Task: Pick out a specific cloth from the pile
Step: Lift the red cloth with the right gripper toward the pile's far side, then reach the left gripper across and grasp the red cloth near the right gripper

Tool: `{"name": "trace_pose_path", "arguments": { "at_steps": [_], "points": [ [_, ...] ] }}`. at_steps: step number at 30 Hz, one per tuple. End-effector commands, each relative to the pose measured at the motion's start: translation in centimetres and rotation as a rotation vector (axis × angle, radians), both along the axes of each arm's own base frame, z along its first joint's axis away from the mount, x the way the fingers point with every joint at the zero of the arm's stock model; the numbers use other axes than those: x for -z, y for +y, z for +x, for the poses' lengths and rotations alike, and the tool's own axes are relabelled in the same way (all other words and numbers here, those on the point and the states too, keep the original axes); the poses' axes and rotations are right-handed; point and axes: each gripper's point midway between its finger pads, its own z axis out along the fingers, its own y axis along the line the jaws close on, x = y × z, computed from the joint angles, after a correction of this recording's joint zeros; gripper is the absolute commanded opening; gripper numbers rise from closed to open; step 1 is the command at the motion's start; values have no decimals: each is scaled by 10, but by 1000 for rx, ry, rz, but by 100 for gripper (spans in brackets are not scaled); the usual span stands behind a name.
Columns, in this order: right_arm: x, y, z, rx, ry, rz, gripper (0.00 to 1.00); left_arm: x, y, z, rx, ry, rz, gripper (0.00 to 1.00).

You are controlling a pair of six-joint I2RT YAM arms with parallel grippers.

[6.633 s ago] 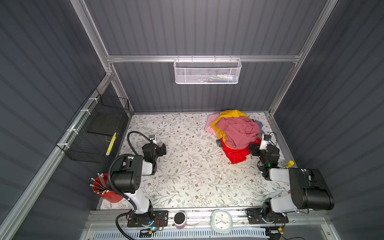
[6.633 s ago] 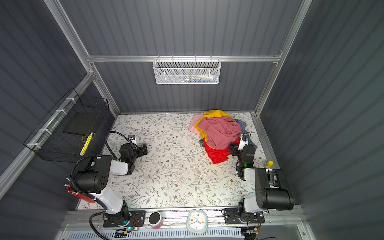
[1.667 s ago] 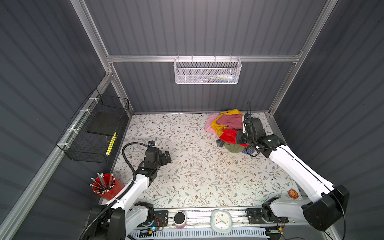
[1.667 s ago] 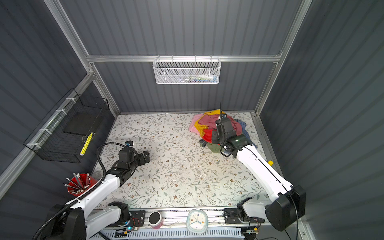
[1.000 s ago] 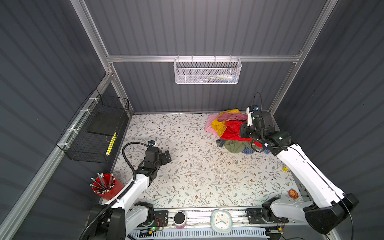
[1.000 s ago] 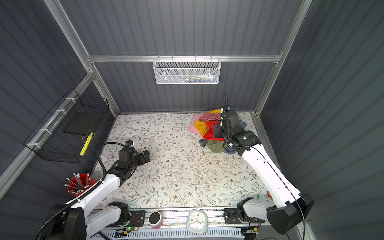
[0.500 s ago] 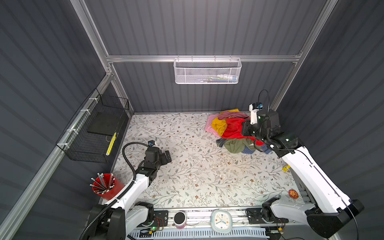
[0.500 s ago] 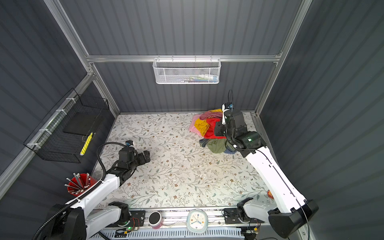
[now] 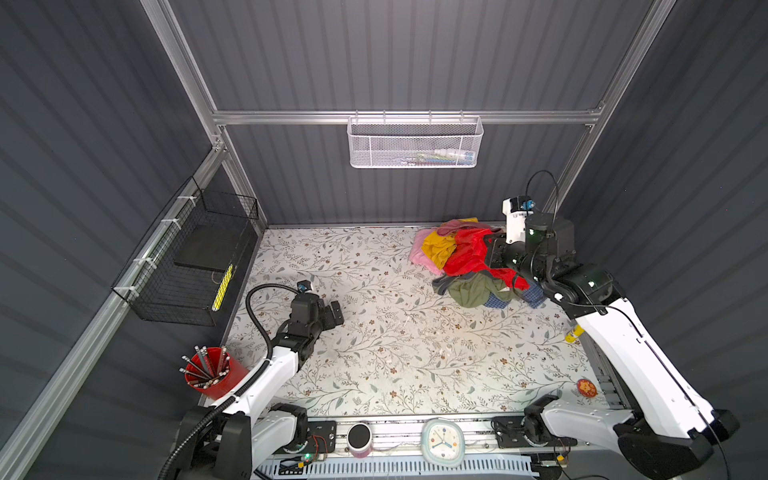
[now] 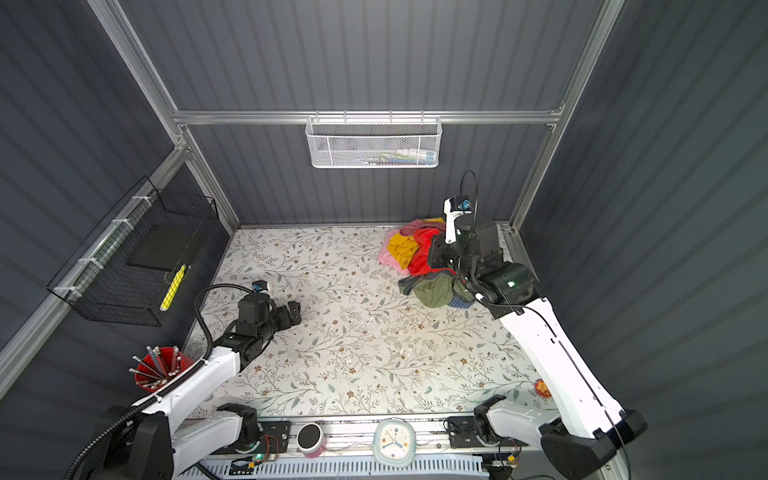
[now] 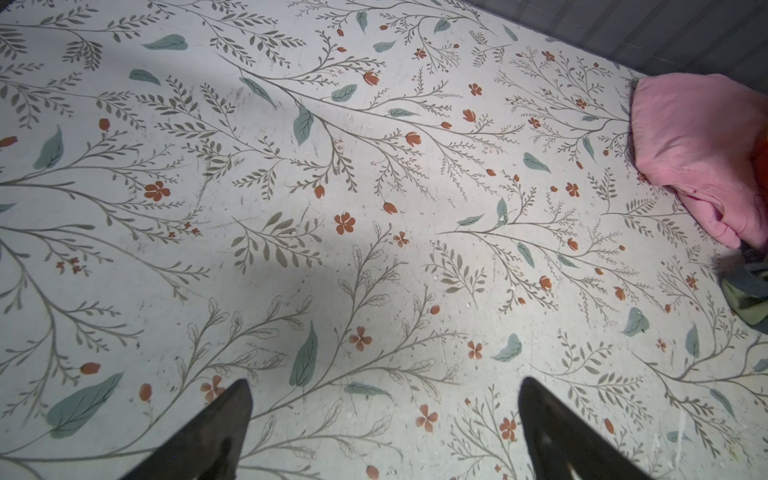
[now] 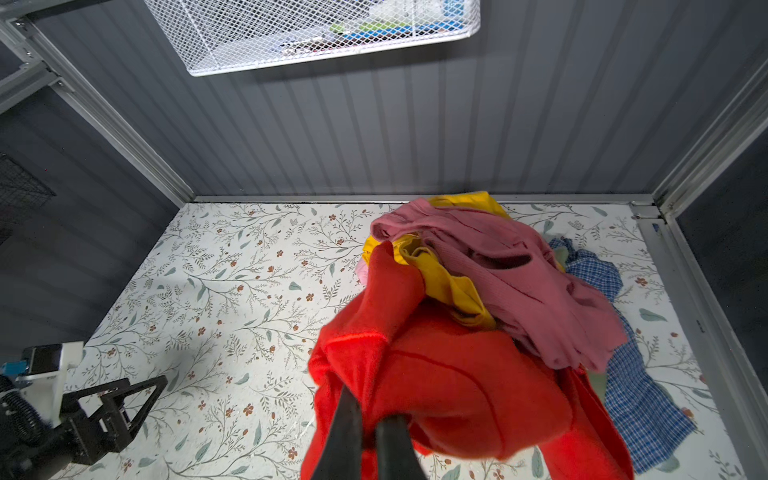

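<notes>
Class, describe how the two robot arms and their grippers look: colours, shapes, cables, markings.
Both arms, left arm and right arm, have white link shells with black joints and bases. The left gripper and right gripper are black, with tapering jaws. A ribbed black hose runs along the left arm; a thin black cable loops above the right wrist.

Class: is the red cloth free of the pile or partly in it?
Partly in. The right tool is shut on the red cloth, but the dusty pink cloth lies over its edge.
</notes>
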Motion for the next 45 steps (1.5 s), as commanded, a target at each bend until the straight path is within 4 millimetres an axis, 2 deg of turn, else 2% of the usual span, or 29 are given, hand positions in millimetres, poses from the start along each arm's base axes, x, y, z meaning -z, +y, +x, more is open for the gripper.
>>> {"name": "trace_pose_path", "arguments": {
  "at_steps": [1,6,8,11,14,19,25,32,36,41,45],
  "points": [
    [-45,10,-9,-64,-113,73,0,-14,-6,10,19,-31,-19,100],
    [-50,16,-9,-91,-107,91,0,-18,-15,13,65,-39,-39,100],
    [-52,18,-9,-96,-104,97,0,-22,-25,15,122,-49,-61,100],
    [-44,23,-4,-104,-79,94,0,-35,-56,17,274,-85,-133,100],
    [-22,32,6,-122,-26,82,0,-52,-90,17,408,-131,-183,99],
    [18,47,17,-175,50,137,0,-74,-150,15,574,-193,-148,100],
    [54,41,27,-173,118,182,0,-98,-218,12,716,-278,-152,100],
    [89,15,37,-154,177,281,0,-116,-305,5,932,-341,-179,100],
    [99,20,30,-197,210,278,0,-122,-353,-2,1042,-353,-180,100],
    [101,21,26,-217,211,284,0,-122,-388,9,1060,-359,-193,99],
    [107,15,26,-213,229,300,0,-129,-399,19,1046,-390,-219,98]
  ]
}}
